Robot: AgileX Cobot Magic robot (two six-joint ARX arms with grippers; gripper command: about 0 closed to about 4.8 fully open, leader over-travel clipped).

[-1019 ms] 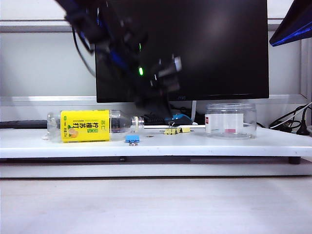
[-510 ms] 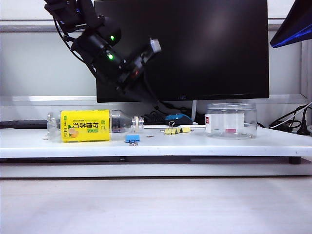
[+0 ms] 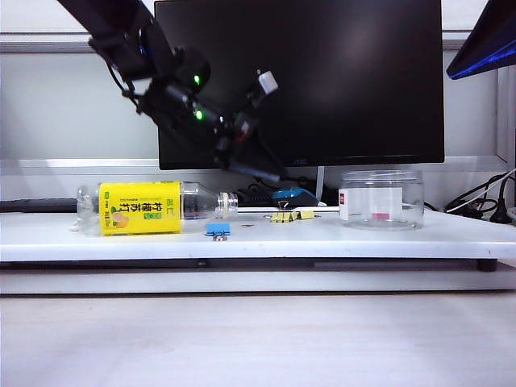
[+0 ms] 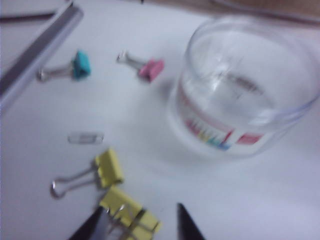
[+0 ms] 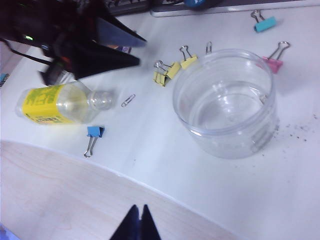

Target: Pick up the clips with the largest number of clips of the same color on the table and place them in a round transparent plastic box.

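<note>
A: The clips (image 4: 117, 187) are yellow with silver wire handles; the round box (image 4: 240, 90) is clear with a white label and a red mark.

B: Others are blue (image 5: 94, 132), teal (image 4: 80, 65) and pink (image 4: 151, 69); the bottle (image 3: 141, 207) carries a yellow label.

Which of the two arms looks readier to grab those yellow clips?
The left one, I'd say. The left gripper hovers right over the yellow clips with its jaws apart. The right gripper is shut and hangs off the table's near edge, farther from the clips than the round transparent plastic box.
</note>
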